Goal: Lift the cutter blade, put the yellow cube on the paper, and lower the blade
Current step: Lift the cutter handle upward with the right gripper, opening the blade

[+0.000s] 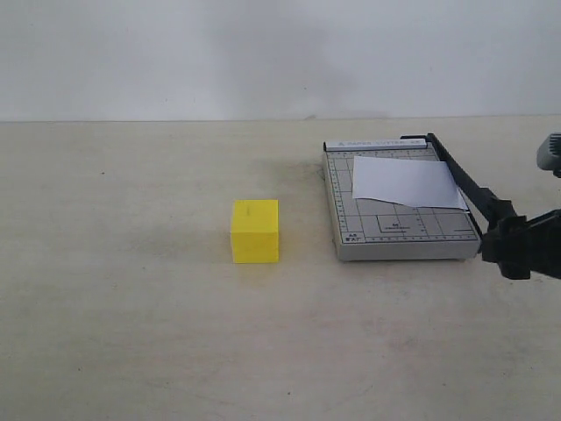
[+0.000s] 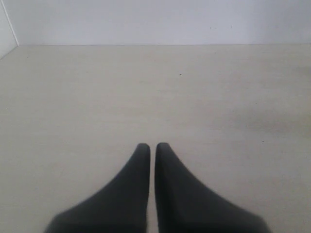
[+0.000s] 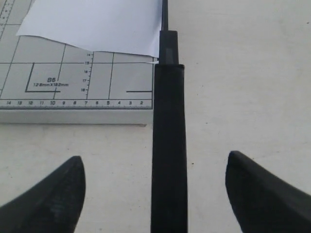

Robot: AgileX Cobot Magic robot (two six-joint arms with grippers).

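Note:
The yellow cube rests on the table, left of the grey gridded cutter board. A white paper lies on the board's far part. The cutter blade runs along the board's right edge, its thick black handle reaching past the front. My right gripper is open with the handle between its fingers, clear gaps on both sides. My left gripper is shut on nothing above bare table; it does not show in the exterior view.
The pale table stretches wide around the cube and in front of the board. A white wall stands behind the table's far edge. Part of the right arm shows at the right border.

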